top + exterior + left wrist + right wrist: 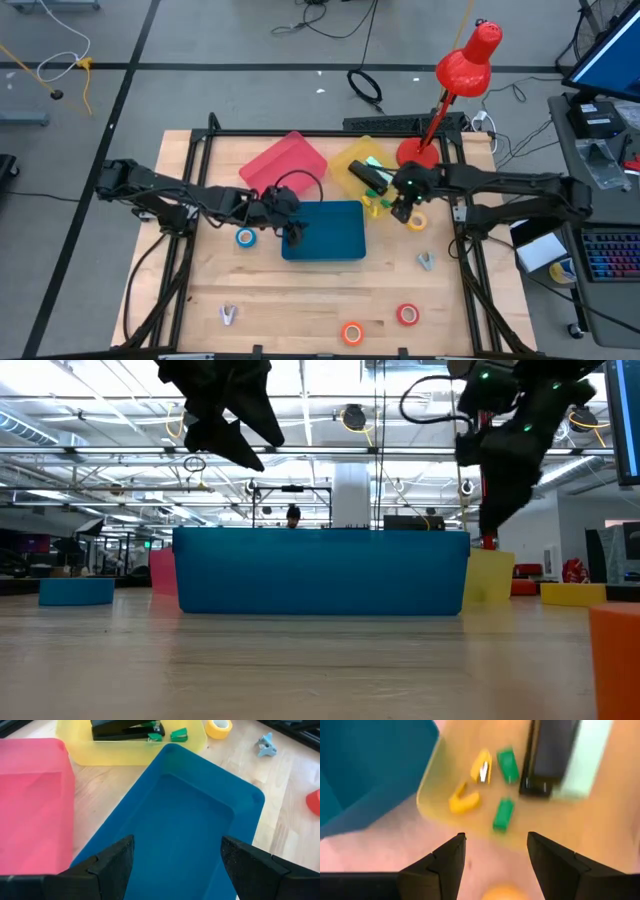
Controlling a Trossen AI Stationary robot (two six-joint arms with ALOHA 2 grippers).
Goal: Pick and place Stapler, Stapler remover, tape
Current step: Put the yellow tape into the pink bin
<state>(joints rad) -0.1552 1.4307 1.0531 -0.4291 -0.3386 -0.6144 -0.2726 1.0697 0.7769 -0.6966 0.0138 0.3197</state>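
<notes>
Wooden table point(300, 300), black frame rails along both sides. Blue tray point(330, 232) at centre — nothing in it. Pink tray point(285, 162) behind it, tilted, just beside blue one. Yellow tray point(352, 158) right of pink. Red desk lamp point(462, 70) — base at table's far right corner, shade leaning out over floor. Keyboard point(610, 255) on side desk, far right. Black cables point(365, 88) on grey floor beyond table.

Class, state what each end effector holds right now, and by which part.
Nothing. The left end effector is open over the blue tray; the right end effector is open, empty.
</notes>
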